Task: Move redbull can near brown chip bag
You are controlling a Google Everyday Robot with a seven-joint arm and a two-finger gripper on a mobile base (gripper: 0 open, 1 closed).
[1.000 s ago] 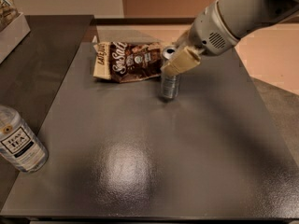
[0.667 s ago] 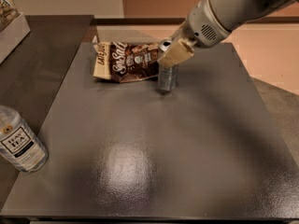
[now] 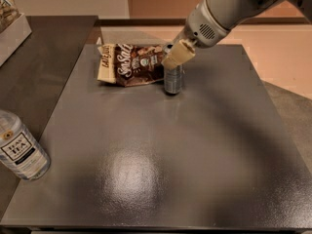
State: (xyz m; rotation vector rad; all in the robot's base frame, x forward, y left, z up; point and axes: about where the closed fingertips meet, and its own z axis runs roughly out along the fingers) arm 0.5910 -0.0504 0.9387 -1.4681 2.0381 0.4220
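The redbull can [image 3: 173,80] is a slim silver-grey can standing upright on the dark grey table [image 3: 161,145], just right of the brown chip bag [image 3: 132,64]. The bag lies flat near the table's far edge, and the can's left side is almost touching its right end. My gripper [image 3: 174,56] comes down from the upper right and is opening around the top of the can. Its cream-coloured finger [image 3: 178,54] hides part of the can just below its top.
A clear bottle with a white label [image 3: 20,146] stands at the table's left edge near the front. A light box [image 3: 12,21] sits on the darker counter at the far left. The floor drops away past the table's right edge.
My gripper has moved the can a short way up and left, closer to the chip bag's right end. The bag and the bottle have not moved.
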